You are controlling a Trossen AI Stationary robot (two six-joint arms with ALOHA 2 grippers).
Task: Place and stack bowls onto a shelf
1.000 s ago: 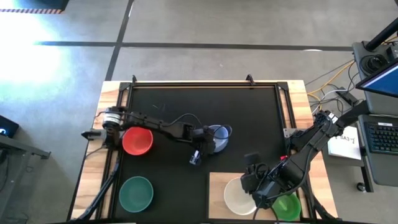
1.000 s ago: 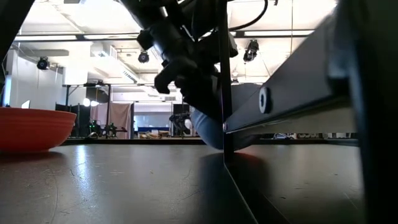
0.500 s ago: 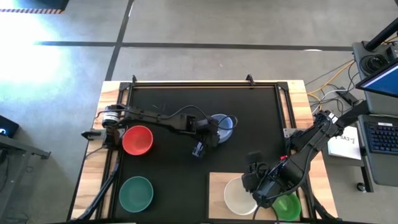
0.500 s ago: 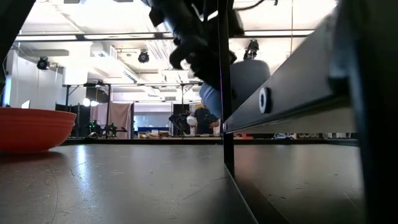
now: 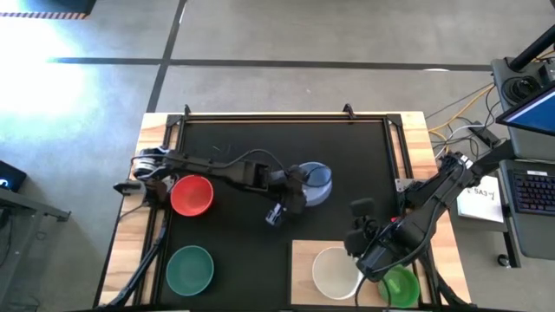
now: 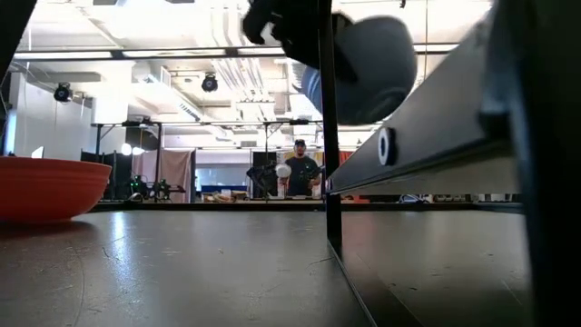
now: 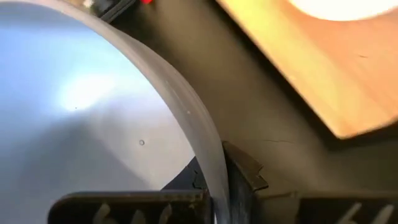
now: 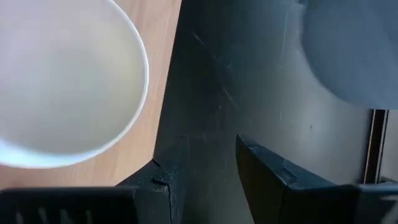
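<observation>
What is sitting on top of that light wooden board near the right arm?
On the wooden board sit a white bowl and a green bowl. The right gripper, open, hangs over the board's edge, and its arm covers part of both bowls, so anything beneath it is hidden.

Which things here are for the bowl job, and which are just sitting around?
For the job: periwinkle bowl pinched in the left gripper; white bowl and green bowl on the shelf; red bowl; teal-green bowl; right gripper, open.

Just around: black mat, cables, papers, keyboard.
</observation>
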